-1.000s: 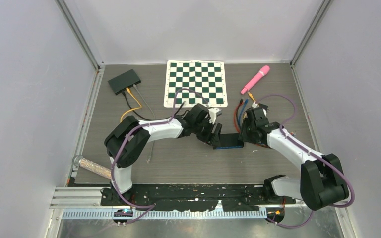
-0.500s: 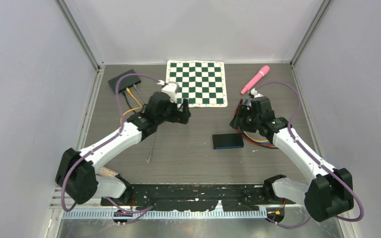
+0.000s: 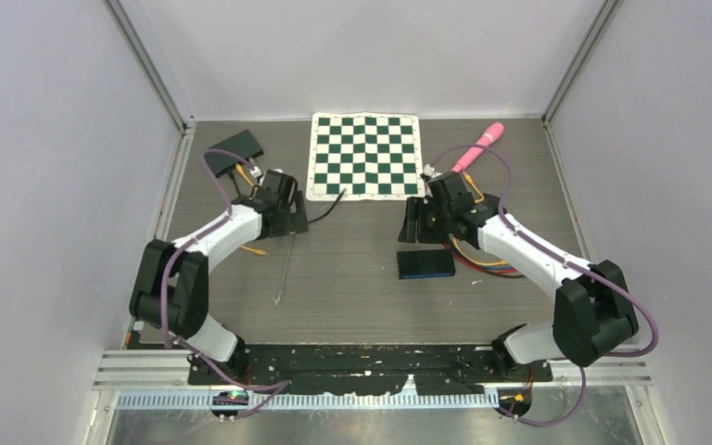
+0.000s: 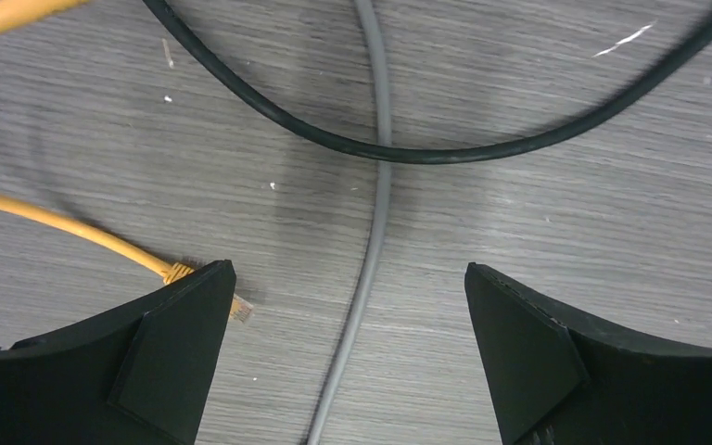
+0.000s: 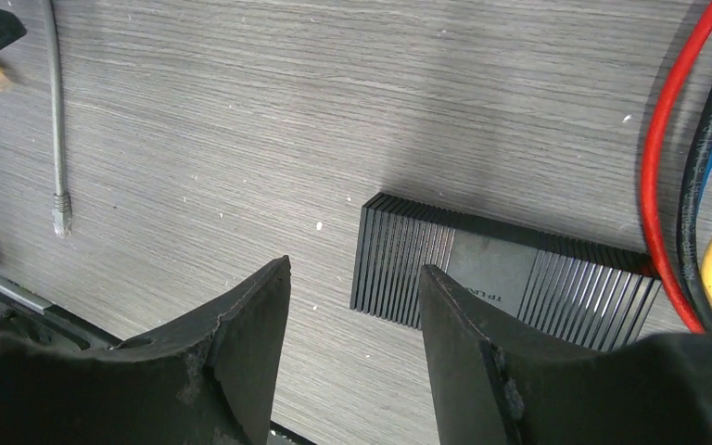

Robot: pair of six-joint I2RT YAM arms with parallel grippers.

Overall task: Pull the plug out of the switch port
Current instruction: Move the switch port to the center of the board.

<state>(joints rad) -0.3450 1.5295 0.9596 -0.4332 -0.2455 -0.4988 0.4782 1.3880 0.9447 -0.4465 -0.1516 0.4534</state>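
Observation:
A flat ribbed black switch [image 3: 426,264] [image 5: 501,278] lies mid-table. Red, blue, yellow and black cables [image 3: 482,264] [image 5: 695,185] bunch at its right end; its ports are hidden. My right gripper [image 3: 411,225] [image 5: 354,267] hovers open just behind the switch's left end, holding nothing. A second black switch [image 3: 234,150] sits at the back left, with orange, grey and black cables leading from it. My left gripper [image 3: 287,221] [image 4: 348,269] stands wide open over the grey cable [image 4: 371,241]. A loose orange plug [image 4: 236,306] lies by its left finger [image 4: 185,352].
A green-and-white chessboard mat [image 3: 366,155] lies at the back centre and a pink wand [image 3: 477,148] at the back right. The grey cable's free plug [image 3: 278,298] [image 5: 60,213] rests on the table nearer the front. A black cable [image 4: 445,148] crosses behind the left gripper.
My left arm swung away from the middle switch to the back-left cables and opened wide. My right gripper rose, moved left behind the switch and opened. The switch stayed put.

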